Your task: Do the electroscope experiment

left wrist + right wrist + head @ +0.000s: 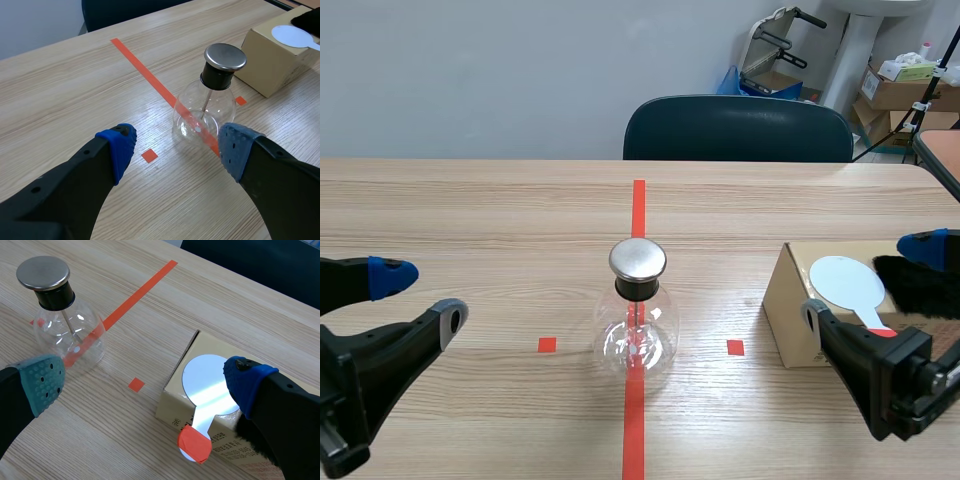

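Observation:
The electroscope [637, 318] is a clear glass flask with a black neck and a round metal cap [638, 259], standing on the red centre line. It also shows ahead of the left gripper [204, 112] and beyond the right gripper's left finger [64, 320]. A white round paddle [850, 285] with a red-taped handle end [195, 444] lies on a cardboard box [790, 310], beside a black furry piece [918, 285]. My left gripper [415, 297] stands open at the left. My right gripper [875, 275] is open over the box and paddle [210, 387].
A dark chair [738, 128] stands behind the table's far edge. Boxes and gear [900, 85] sit on the floor at the back right. Small red tape squares [547, 345] mark the table on either side of the flask.

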Action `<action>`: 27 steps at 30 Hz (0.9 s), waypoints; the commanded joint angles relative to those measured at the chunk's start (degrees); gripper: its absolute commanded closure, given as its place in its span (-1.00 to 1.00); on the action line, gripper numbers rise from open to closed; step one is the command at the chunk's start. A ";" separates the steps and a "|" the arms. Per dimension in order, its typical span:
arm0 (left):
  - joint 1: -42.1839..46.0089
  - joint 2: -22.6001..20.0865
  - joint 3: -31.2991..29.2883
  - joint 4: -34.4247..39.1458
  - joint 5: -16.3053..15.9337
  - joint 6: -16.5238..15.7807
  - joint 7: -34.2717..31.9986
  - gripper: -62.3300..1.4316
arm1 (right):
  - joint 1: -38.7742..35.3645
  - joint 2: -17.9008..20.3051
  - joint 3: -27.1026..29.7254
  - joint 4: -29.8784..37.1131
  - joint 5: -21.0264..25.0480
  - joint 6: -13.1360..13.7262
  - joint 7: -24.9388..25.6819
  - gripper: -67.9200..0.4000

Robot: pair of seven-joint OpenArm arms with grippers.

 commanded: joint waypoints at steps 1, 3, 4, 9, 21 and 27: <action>-0.02 0.00 0.04 1.31 -0.20 0.79 -0.55 -0.22 | -0.11 0.42 0.39 0.33 0.61 -0.20 0.83 -1.00; -0.02 0.00 0.04 1.31 -0.20 0.79 -0.55 -0.22 | -0.11 0.42 0.39 0.33 0.61 -0.20 0.83 -1.00; -0.02 0.00 0.04 1.31 -0.20 0.79 -0.55 -0.22 | -0.11 0.42 0.39 0.33 0.61 -0.20 0.83 -1.00; -0.02 0.00 0.04 1.31 -0.20 0.76 -0.39 -0.22 | -0.11 0.42 0.39 0.33 0.61 -0.20 0.83 -1.00; -0.02 0.02 0.04 1.31 -0.20 0.76 0.33 -0.22 | -0.11 0.42 0.39 0.33 -1.27 -0.20 0.26 -1.00; -0.02 0.02 0.04 1.31 -0.20 0.76 0.31 -0.22 | -0.11 0.42 0.39 0.35 -5.55 0.09 0.42 -1.00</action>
